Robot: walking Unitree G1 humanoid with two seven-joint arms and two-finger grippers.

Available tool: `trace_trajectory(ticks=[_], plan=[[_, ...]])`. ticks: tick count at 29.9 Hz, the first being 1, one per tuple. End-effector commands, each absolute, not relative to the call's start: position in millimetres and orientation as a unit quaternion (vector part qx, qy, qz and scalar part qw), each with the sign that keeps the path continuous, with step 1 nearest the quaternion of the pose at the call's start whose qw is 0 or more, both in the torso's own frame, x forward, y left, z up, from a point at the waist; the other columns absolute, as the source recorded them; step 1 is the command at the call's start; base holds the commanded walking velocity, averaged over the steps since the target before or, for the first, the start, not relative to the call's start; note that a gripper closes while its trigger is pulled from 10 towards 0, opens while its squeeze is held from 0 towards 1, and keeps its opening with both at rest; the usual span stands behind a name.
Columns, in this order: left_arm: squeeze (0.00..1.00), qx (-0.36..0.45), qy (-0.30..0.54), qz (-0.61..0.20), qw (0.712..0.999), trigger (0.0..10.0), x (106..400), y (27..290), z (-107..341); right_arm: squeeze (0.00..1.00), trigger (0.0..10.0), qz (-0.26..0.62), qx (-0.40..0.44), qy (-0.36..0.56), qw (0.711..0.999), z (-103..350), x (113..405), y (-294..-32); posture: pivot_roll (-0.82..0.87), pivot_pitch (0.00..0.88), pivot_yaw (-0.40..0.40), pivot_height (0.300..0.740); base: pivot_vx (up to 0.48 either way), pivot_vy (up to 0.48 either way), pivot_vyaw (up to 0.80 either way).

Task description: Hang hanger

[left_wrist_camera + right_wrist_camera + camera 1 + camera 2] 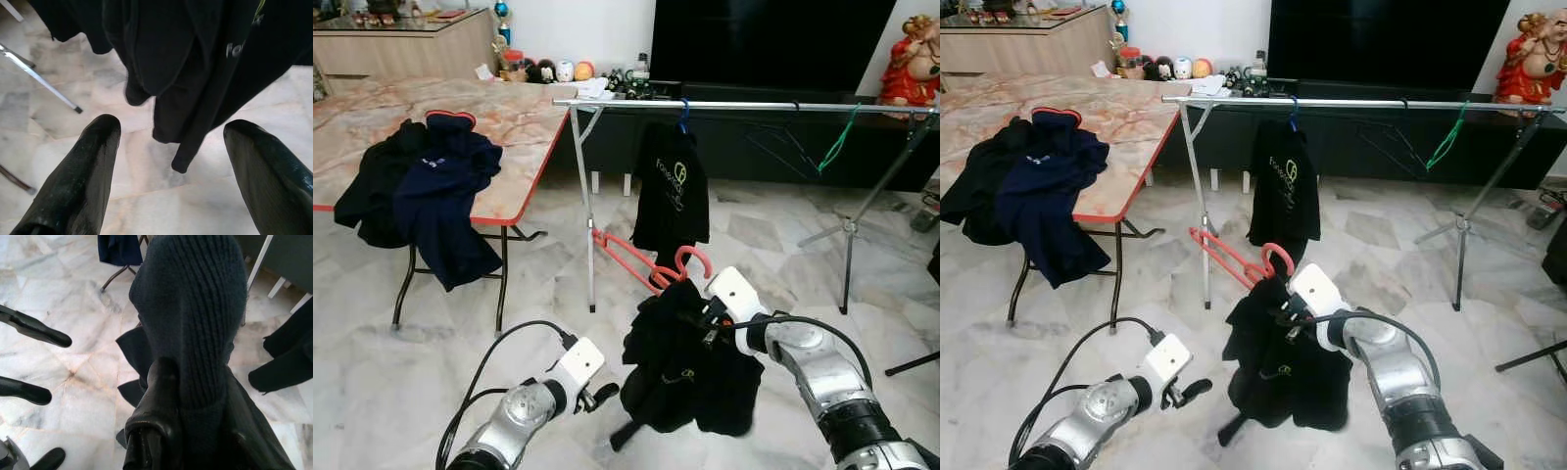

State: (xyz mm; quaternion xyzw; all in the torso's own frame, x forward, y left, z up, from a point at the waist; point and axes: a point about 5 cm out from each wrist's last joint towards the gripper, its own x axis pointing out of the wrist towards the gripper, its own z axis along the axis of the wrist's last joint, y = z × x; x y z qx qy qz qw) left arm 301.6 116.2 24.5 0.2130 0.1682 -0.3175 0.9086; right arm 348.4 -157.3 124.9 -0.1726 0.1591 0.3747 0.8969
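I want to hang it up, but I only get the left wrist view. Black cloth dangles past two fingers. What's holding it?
Observer: The right gripper, shut on the shirt just below its red hanger.
Operator: Where's the rail?
Observer: The rail is ahead, higher than the red hanger.
Operator: Is anything on it?
Observer: A second shirt and a bare green hanger.

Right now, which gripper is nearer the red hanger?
Right. The right gripper grips the black shirt just below the red hanger; the left gripper hovers open, lower, beside the shirt.
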Motion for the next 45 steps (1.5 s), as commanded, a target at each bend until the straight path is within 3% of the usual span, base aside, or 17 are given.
trace_trajectory(ticks=[1,12,19,26,42,43,44,45], plan=[[0.0,0.243,0.164,-0.314,0.903,10.0,304.5,118.8,25.6,0.0,0.0,0.382,-0.157,0.103,0.905,155.7,355.9,-145.8,-0.03,0.014,-0.012,0.74,0.0,0.0,0.0],[0.0,0.274,0.07,-0.272,0.92,10.0,325.3,110.6,52.7,0.0,0.0,0.405,-0.17,0.057,0.897,187.4,350.7,-125.8,-0.04,0.015,-0.015,0.74,0.0,0.0,0.0],[0.0,0.266,0.063,-0.273,0.922,10.0,326.3,107.0,53.3,0.0,0.0,0.416,-0.177,0.041,0.891,200.6,346.8,-116.4,-0.04,0.014,-0.018,0.74,0.0,0.0,0.0],[0.0,0.289,0.073,-0.302,0.905,10.0,323.2,102.0,48.4,0.0,0.0,0.428,-0.183,0.026,0.885,210.4,342.8,-109.1,-0.04,0.014,-0.021,0.74,0.0,0.0,0.0],[0.0,0.381,0.065,-0.232,0.893,10.0,330.6,109.4,47.8,0.0,0.0,0.451,-0.211,0.022,0.867,215.0,331.0,-100.7,-0.05,0.014,-0.023,0.74,0.0,0.0,0.0],[0.0,0.382,0.065,-0.232,0.892,9.1,330.6,109.3,47.8,0.0,0.0,0.451,-0.211,0.022,0.867,215.1,330.8,-100.6,-0.05,0.014,-0.023,0.74,0.0,0.0,0.0],[0.0,0.382,0.065,-0.231,0.893,3.8,330.6,109.2,47.8,0.0,0.0,0.452,-0.212,0.022,0.866,215.1,330.7,-100.6,-0.04,0.014,-0.024,0.74,0.0,0.0,0.0],[0.0,0.381,0.063,-0.228,0.894,0.0,330.9,109.4,48.1,0.0,0.0,0.452,-0.214,0.022,0.865,215.3,330.5,-100.6,-0.04,0.014,-0.023,0.74,0.0,0.0,0.0]])
